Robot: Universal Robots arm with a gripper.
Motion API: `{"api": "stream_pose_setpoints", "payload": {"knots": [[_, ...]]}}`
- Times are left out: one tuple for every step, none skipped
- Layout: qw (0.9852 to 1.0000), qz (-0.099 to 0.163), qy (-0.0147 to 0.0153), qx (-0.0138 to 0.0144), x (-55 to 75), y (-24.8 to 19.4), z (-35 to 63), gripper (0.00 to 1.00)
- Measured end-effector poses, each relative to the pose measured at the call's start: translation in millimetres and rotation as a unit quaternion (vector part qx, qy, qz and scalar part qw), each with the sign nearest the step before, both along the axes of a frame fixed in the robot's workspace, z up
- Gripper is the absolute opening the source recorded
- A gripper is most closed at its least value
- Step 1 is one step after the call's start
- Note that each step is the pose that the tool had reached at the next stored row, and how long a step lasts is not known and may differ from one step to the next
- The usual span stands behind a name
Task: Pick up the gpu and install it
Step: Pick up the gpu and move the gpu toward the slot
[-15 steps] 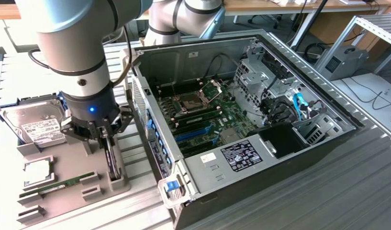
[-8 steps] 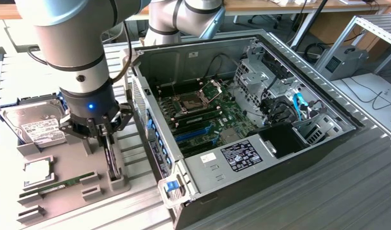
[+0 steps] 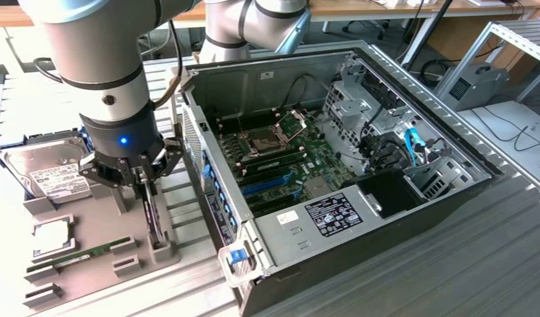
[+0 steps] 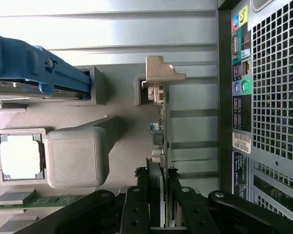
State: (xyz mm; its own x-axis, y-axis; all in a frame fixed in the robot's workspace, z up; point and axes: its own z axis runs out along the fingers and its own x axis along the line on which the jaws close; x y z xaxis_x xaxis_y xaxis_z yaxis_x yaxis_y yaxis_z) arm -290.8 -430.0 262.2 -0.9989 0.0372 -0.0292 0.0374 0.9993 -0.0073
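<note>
The claw [image 3: 145,177] [image 4: 157,173] is closed on the gpu [image 3: 151,214] [image 4: 157,131], with one finger pressed to each face of the card, just outside the computer case [image 3: 340,165] [image 4: 268,97] on the exterior view's left. Farthest from the case, a hard drive [image 3: 45,168] is partly covered by the arm. Below it on the grey tray [image 3: 102,224], a processor [image 3: 51,236] [image 4: 20,155] and a green memory stick [image 3: 84,254] [image 4: 53,201] are laid flat. Nearer the case, the gpu is held on edge over the tray. Its gripped edge is hidden by the claw, and it cannot be told whether it sits in the tray's slots. The card is seen edge-on as a thin dark strip, so its faces cannot be made out. A silver bracket [image 4: 161,73] is fixed at its far end. The case lies open on the counter [image 3: 446,264], its rear panel cut off in the wrist view.
</note>
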Motion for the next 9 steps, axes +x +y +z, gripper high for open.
{"api": "stream_pose_setpoints", "payload": {"knots": [[1.0,0.0,0.0,0.0,0.0,0.0,0.9,0.27],[1.0,0.0,0.0,0.0,0.0,0.0,1.8,0.27],[1.0,0.0,0.0,0.0,0.0,0.0,2.8,0.27],[1.0,0.0,0.0,0.0,0.0,0.0,3.7,0.27],[1.0,0.0,0.0,0.0,0.0,0.0,4.5,0.27],[1.0,0.0,0.0,0.0,0.0,0.0,5.2,0.27],[1.0,0.0,0.0,0.0,0.0,0.0,5.8,0.27],[1.0,0.0,0.0,0.0,0.0,0.0,6.4,0.27],[1.0,0.0,0.0,0.0,0.0,0.0,7.1,0.27]]}}
